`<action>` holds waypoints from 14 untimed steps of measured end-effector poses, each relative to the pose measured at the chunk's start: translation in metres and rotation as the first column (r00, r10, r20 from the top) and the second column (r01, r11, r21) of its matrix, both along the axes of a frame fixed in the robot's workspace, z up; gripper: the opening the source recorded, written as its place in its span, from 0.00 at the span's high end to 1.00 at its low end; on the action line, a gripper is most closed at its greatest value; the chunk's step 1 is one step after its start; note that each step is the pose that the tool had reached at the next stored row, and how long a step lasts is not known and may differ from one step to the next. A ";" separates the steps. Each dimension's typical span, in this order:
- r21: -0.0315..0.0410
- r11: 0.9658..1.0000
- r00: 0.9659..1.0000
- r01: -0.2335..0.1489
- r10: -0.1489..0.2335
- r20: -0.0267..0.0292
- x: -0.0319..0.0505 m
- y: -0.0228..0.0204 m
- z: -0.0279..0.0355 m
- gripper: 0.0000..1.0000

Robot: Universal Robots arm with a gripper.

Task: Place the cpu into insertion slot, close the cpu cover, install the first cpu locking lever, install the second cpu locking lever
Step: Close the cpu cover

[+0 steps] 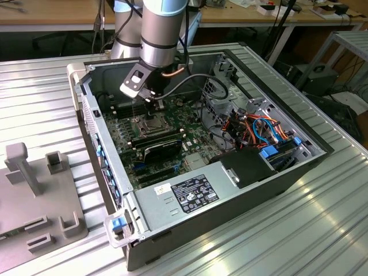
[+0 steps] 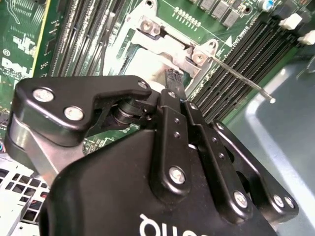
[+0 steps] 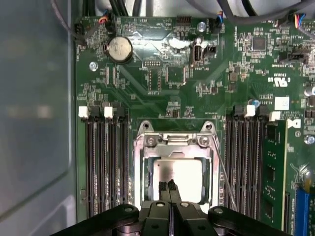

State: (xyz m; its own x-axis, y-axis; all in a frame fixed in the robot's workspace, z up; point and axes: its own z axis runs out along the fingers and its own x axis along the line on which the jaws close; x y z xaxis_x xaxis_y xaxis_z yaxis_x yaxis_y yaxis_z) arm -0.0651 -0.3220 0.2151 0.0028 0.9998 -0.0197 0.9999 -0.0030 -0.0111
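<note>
Silver-grey flat square cpu (image 3: 183,177) lies in the dark metal-rimmed insertion slot (image 3: 149,182), framed by the windowed silver cpu cover (image 3: 173,141). Black tool (image 3: 168,186), clenched on nothing, hides part of one cpu edge. Second wrist view shows a thin wire lever (image 2: 241,78) slanting free; exterior view shows the open grey computer case (image 1: 230,218) on the ribbed metal desk (image 1: 322,230).

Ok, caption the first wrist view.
Shut black pincer over the silver-grey square cpu inside its thin metal cover frame.
</note>
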 end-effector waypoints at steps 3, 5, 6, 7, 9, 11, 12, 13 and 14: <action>0.000 1.000 1.000 0.000 0.000 0.000 0.0004 -0.0036 -0.0001 0.89; 0.000 1.000 1.000 0.000 0.000 -0.001 0.0005 -0.0052 -0.0001 0.89; 0.000 1.000 1.000 0.000 0.000 -0.001 0.0005 -0.0053 -0.0001 0.89; 0.000 1.000 1.000 0.000 0.000 -0.001 0.0005 -0.0054 -0.0001 0.89; 0.000 1.000 1.000 0.000 0.000 -0.001 0.0006 -0.0062 -0.0001 0.89; 0.000 1.000 1.000 0.000 0.000 -0.001 0.0006 -0.0069 -0.0001 0.89; 0.000 1.000 1.000 0.000 0.000 -0.001 0.0006 -0.0070 -0.0001 0.89; 0.000 1.000 1.000 0.000 0.000 -0.001 0.0006 -0.0072 -0.0001 0.89; 0.000 1.000 1.000 0.000 0.000 -0.001 0.0006 -0.0074 -0.0001 0.89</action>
State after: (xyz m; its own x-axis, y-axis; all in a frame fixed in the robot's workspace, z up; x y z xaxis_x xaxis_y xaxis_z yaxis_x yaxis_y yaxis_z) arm -0.0645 -0.3294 0.2150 0.0028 0.9998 -0.0196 0.9999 -0.0030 -0.0119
